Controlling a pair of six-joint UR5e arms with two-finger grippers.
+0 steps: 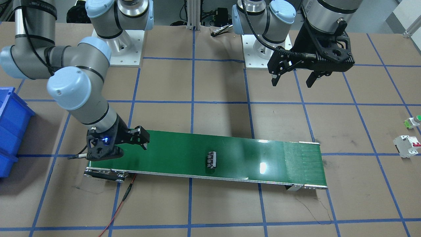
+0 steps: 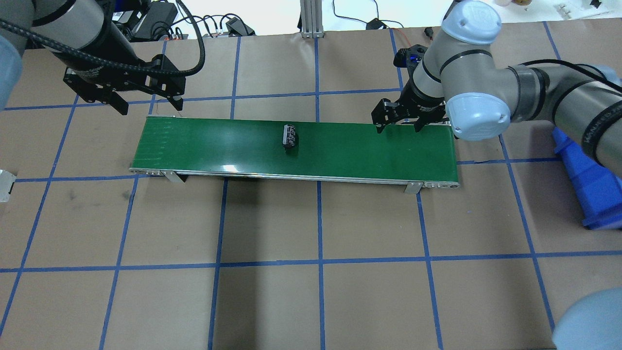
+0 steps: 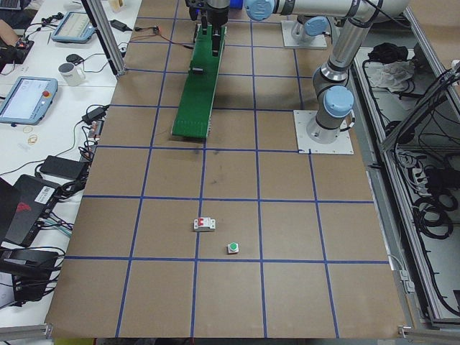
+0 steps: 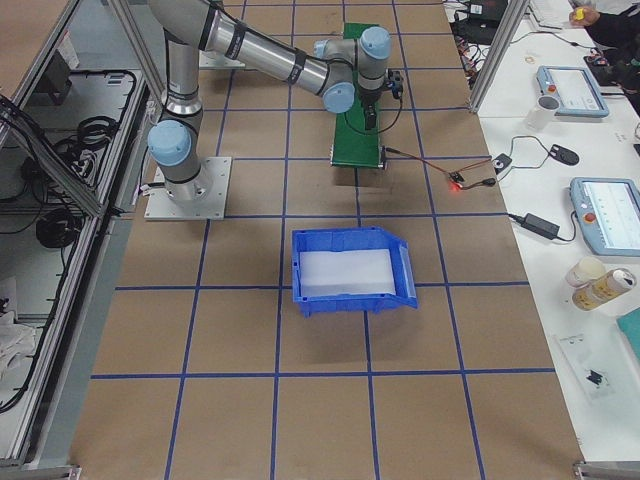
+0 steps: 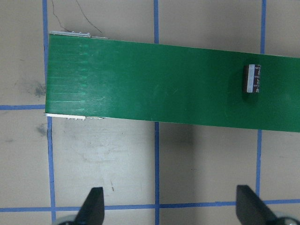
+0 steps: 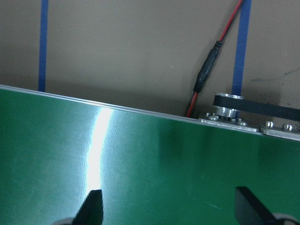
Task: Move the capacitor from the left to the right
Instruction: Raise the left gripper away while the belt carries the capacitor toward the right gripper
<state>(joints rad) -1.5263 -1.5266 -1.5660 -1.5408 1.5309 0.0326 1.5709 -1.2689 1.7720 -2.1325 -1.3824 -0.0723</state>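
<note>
The capacitor (image 1: 211,159), a small black cylinder with silvery stripes, lies on its side near the middle of the green conveyor belt (image 1: 177,149). It also shows in the overhead view (image 2: 290,135) and at the right of the left wrist view (image 5: 253,78). My left gripper (image 2: 148,101) is open and empty. It hovers beside the belt's left end, apart from the capacitor; it also shows in the front view (image 1: 292,80). My right gripper (image 2: 399,127) is open and empty, low over the belt's right end (image 6: 154,168).
A blue bin (image 4: 350,270) stands on the table beyond the belt's right end (image 1: 10,128). A white circuit breaker (image 1: 408,146) and a green-capped push button (image 1: 413,121) lie far out on my left. A red cable (image 1: 121,204) runs from the belt's motor end.
</note>
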